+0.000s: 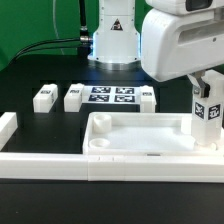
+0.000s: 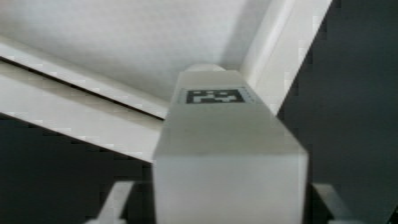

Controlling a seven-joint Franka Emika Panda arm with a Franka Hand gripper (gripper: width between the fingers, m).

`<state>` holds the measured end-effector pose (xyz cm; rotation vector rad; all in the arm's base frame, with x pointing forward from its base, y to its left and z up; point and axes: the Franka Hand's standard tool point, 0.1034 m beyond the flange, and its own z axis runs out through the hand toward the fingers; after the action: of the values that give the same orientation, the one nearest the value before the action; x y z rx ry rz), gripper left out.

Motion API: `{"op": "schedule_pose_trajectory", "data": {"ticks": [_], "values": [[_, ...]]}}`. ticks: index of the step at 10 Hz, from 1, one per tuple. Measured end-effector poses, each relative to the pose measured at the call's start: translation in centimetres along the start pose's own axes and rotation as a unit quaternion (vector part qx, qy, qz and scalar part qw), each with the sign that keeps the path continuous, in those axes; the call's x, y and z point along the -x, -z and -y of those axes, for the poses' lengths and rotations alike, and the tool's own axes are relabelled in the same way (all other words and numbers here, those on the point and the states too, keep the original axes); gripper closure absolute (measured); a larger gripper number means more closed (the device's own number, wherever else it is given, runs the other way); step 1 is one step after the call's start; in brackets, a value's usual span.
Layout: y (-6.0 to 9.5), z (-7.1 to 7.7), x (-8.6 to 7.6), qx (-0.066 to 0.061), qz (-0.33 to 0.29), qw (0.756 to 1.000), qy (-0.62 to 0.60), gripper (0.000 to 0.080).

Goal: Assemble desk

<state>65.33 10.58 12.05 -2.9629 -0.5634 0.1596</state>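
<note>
The white desk top (image 1: 135, 117), a tray with a raised rim, lies at the front middle of the table. My gripper (image 1: 207, 95) is at the exterior view's right, shut on a short white tagged leg (image 1: 208, 113) held upright over the top's near right corner. In the wrist view the leg (image 2: 222, 140) fills the middle between my fingers (image 2: 125, 203), its tag facing the camera, with the desk top (image 2: 143, 40) below it. Three more legs lie behind the top: two at the left (image 1: 43, 97) (image 1: 74, 97) and one further right (image 1: 147, 97).
The marker board (image 1: 112, 95) lies flat between the loose legs. A low white border wall runs along the front (image 1: 60, 165) and up the left side (image 1: 8, 125). The arm's base (image 1: 112, 40) stands at the back, with black cables on the exterior view's left.
</note>
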Motion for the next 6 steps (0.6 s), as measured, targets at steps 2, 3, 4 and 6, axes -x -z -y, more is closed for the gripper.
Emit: {"op": "schedule_pose_trajectory", "data": {"ticks": [2, 3, 4, 6], "values": [[-0.11, -0.12, 0.38, 0.000, -0.024, 0.988, -0.154, 0.0512], [-0.14, -0.14, 0.44, -0.001, -0.031, 0.981, -0.189, 0.0512], [-0.15, -0.21, 0.41, -0.002, -0.032, 0.973, -0.230, 0.0511], [-0.14, -0.44, 0.37, -0.006, -0.042, 0.950, -0.309, 0.0511]]}}
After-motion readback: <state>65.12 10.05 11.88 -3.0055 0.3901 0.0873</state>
